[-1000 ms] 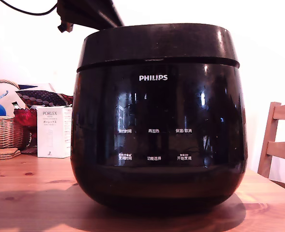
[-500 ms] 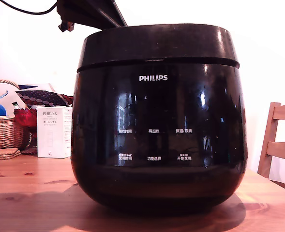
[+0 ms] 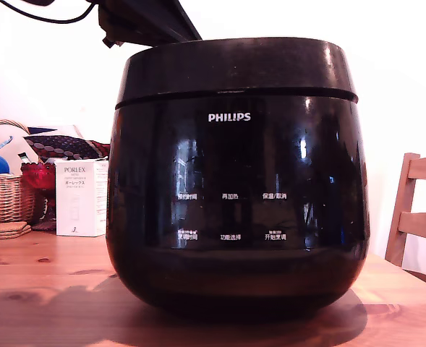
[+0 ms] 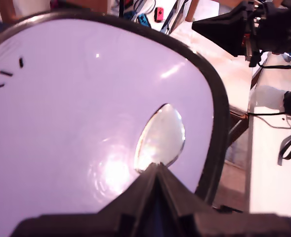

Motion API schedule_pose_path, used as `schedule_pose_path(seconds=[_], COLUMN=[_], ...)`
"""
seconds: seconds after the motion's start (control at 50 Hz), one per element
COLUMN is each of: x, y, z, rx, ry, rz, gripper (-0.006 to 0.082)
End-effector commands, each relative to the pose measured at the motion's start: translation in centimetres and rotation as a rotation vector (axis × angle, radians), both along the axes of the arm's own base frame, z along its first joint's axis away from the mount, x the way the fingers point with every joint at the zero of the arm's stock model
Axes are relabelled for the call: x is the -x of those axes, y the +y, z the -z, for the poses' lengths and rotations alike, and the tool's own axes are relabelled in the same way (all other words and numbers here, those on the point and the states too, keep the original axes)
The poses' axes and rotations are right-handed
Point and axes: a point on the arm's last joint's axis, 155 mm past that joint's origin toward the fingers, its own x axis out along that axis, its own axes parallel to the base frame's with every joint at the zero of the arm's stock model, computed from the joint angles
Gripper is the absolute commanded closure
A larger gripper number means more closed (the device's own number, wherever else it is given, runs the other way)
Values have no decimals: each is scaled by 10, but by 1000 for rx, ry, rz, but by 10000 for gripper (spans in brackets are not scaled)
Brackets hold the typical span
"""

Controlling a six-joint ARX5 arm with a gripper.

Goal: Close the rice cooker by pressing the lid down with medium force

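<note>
Cooker (image 3: 234, 181) — glossy black, PHILIPS logo and white button labels on its front; fills the centre of the exterior view, standing on the wooden desk (image 3: 46, 289).

Lid (image 3: 234, 65) — black band across the upper centre of the exterior view, with a dark seam beneath it. Whether it is fully down and the latch has caught cannot be told. In the wrist view its top reads as a pale, washed-out glossy dome with an oval inset near the frame's centre.

Gripper (image 4: 157, 170) — dark tips meeting in a point at the lower centre of the wrist view, fingers pressed together with nothing between them, at or just over the lid's top near the oval inset; contact itself cannot be confirmed. The arm shows as a dark shape at the upper left of the exterior view.

Other items, left edge of the exterior view: wicker basket (image 3: 3, 191), white box (image 3: 81, 196). Chair (image 3: 419, 210) at the right edge.

Risks — a narrow closed tip on a slick dome could skid sideways under load. A push landing off-centre might seat one side only, leaving the latch uncaught. Excess force could mark the lid or shift the cooker on the desk.
</note>
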Motion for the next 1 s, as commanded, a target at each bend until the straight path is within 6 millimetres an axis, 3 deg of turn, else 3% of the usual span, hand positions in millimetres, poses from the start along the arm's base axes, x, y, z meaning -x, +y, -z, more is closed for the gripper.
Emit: schedule_pose_path(seconds=[0.0, 0.36, 0.64, 0.98], x=[17, 13, 8, 17], y=[22, 29, 29, 40], z=[80, 79, 94, 117], rx=[-166, -75, -36, -88], ry=[158, 37, -10, 29], rz=[-18, -38, -52, -62], gripper=[791, 791, 791, 791])
